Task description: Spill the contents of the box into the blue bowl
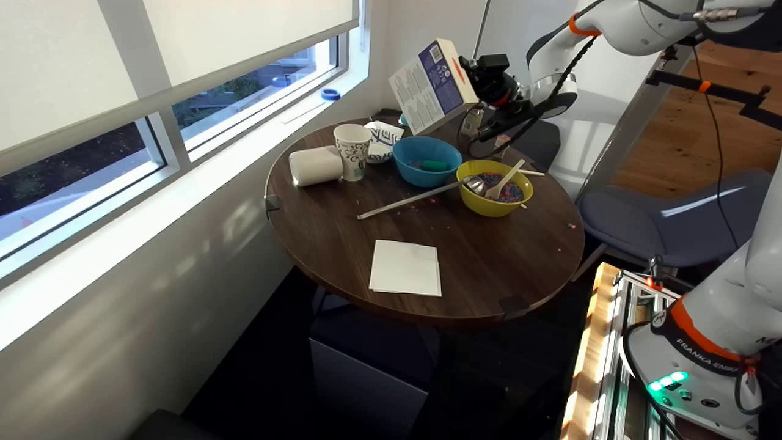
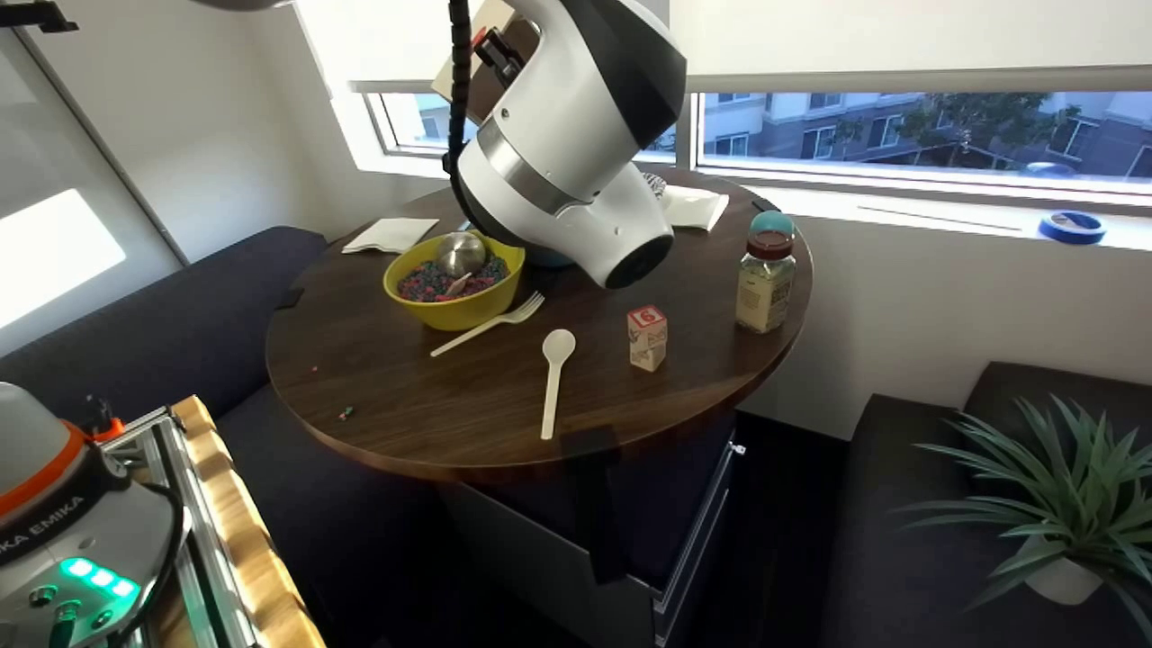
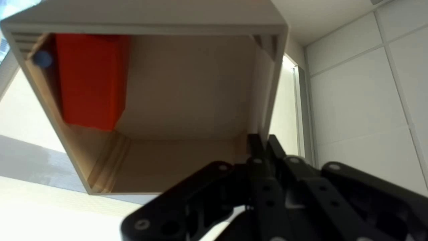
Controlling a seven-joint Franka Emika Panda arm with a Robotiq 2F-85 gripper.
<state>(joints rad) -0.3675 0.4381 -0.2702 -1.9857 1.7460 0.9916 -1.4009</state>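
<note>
Fingers [image 3: 255,146] pinching its wall, you hold the box [image 1: 427,88] tilted, seemingly over the blue bowl [image 1: 427,149] — a green piece [image 1: 434,165] lies there, but a red block [image 3: 90,83] left boxed suggests more to spill.

daylight from window [image 1: 244,91] | sill [image 1: 244,153] glaring | floor [image 1: 256,360] near-black | wrist view: blown-out lower left, shadowed box [image 3: 187,83]

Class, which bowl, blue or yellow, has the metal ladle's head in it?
The yellow bowl: the metal ladle head sits inside its rim. The blue bowl shows a green object instead.
</note>
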